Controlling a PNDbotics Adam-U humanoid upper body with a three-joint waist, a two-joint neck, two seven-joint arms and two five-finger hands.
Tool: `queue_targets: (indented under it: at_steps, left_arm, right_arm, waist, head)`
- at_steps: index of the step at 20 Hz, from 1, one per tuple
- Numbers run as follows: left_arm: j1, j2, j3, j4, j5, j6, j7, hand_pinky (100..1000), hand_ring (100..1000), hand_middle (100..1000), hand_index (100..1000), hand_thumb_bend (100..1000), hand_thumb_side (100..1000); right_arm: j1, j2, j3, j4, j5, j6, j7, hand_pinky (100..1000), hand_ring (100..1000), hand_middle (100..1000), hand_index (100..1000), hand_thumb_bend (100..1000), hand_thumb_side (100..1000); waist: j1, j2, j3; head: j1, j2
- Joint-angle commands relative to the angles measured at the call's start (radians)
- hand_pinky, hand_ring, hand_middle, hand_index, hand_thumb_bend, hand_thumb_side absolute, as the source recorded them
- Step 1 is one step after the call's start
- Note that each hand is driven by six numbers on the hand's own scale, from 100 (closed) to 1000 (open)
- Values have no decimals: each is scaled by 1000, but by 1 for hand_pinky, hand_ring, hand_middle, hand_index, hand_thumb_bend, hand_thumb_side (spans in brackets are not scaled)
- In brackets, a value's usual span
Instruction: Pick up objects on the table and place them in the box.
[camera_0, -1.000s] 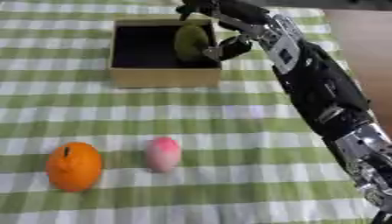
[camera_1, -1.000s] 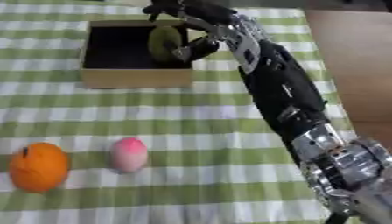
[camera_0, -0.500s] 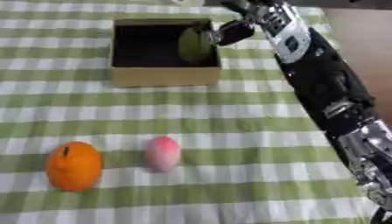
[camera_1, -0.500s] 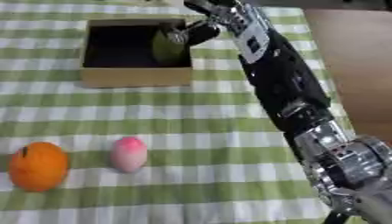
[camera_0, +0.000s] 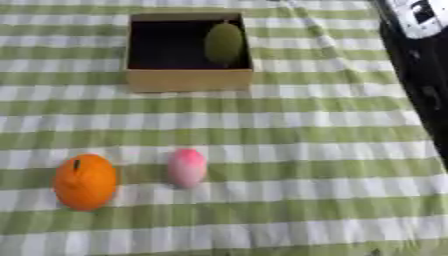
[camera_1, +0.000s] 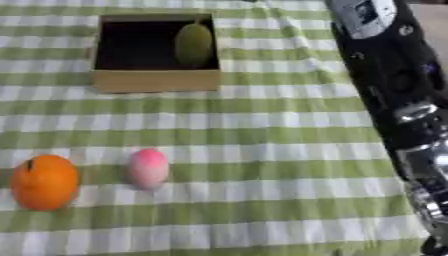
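Note:
A cardboard box (camera_0: 188, 80) with a dark inside stands at the far middle of the table. A green fruit (camera_0: 224, 43) lies inside it against the right wall. On the near left of the checked cloth sit an orange (camera_0: 85, 181) and, to its right, a small pink fruit (camera_0: 187, 167). My right arm (camera_1: 389, 75) runs along the right side and leaves the views at the top; its hand does not show. No left hand shows either.
A green and white checked cloth (camera_0: 297, 150) covers the whole table. Open cloth lies between the box and the two fruits, and to the right of the pink fruit up to the arm.
My right hand has let go of the green fruit, which now lies in the box, and has drawn back up out of the views. The orange and pink fruit have not moved.

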Motion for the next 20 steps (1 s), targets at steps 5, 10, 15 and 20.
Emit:
queue_targets:
  at_steps: [5,10,15,20]
  left_arm:
    - [-28,254,-71,-15,-251,100,-79,749,784,748,891,100,399]
    - [-24,391,-142,-15,-320,135,-215,801,821,784,904,100,391]
    - [-34,445,-186,-15,-387,142,-344,846,851,805,908,100,451]
    - [-26,469,-200,-15,-416,135,-424,870,868,820,920,100,582]
  right_arm:
    - [132,-207,-43,-314,-228,79,-41,938,964,728,951,100,100]
    - [252,-286,-104,-451,-285,108,-106,934,960,725,948,100,100]
    - [341,-317,-154,-534,-302,129,-166,934,957,721,947,100,100]
    - [388,-326,-181,-579,-304,146,-201,935,955,719,946,100,100]
  waist:
    - [15,-36,-12]
    - [19,-31,-22]
    - [23,-27,-28]
    - [30,-28,-30]
  head:
    - [18,1]
    - [25,2]
    - [33,4]
    - [35,3]
